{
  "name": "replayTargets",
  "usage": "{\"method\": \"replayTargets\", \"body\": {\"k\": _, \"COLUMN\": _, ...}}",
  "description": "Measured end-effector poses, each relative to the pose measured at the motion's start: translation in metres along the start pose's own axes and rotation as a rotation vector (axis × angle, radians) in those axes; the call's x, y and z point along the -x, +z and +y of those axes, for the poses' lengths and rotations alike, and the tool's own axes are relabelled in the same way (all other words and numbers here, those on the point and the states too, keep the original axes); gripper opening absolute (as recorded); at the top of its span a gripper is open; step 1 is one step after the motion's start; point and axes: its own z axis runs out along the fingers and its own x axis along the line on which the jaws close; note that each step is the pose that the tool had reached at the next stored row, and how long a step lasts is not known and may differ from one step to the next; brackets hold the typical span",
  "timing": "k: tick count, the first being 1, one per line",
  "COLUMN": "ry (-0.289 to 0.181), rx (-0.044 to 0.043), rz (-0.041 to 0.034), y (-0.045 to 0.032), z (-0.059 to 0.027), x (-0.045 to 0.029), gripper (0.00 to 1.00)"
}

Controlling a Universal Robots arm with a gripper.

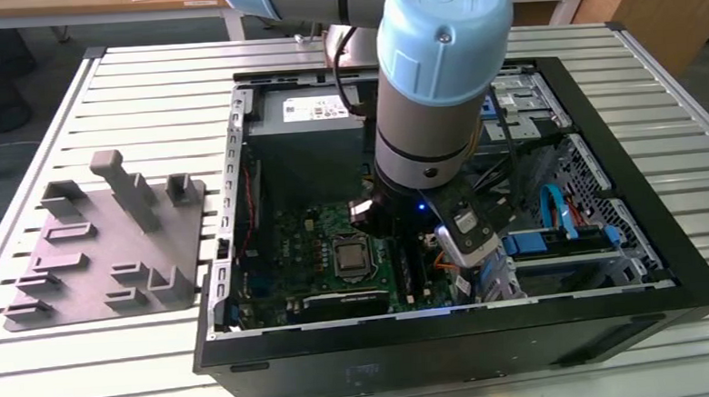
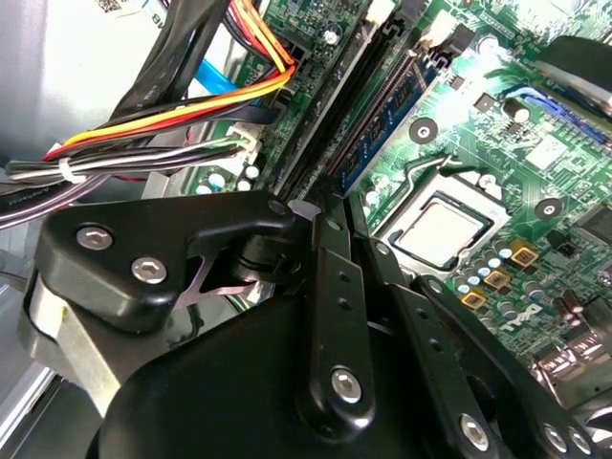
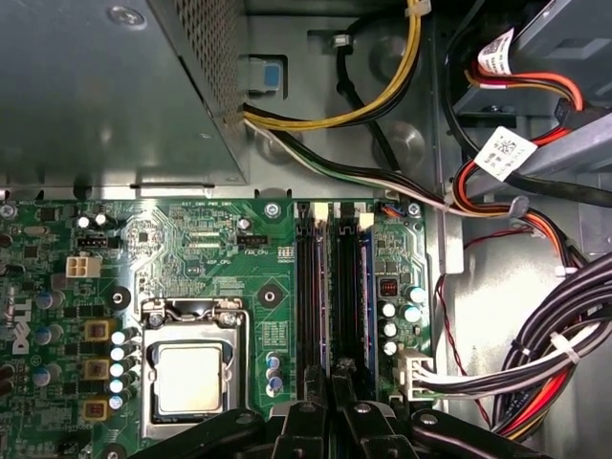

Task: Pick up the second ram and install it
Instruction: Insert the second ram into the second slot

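The fingers (image 3: 333,406) are closing narrowly on the ram (image 3: 340,296), pressing it into the slots beside the CPU (image 3: 188,377). The ram is likely light, stiff and fragile; hold its top edge.

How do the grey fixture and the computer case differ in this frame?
The grey fixture is a low plate with upright posts; the computer case is a tall black open box. The fixture lies at the exterior view's left, apart from the arm; the arm reaches down into the case. Both rest on the slatted table.
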Motion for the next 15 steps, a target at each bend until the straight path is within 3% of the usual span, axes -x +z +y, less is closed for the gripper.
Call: {"method": "replayTargets", "body": {"k": 15, "ry": -0.004, "rx": -0.0004, "rz": 0.0005, "y": 0.0061, "z": -0.0007, "x": -0.0001, "gripper": 0.14}}
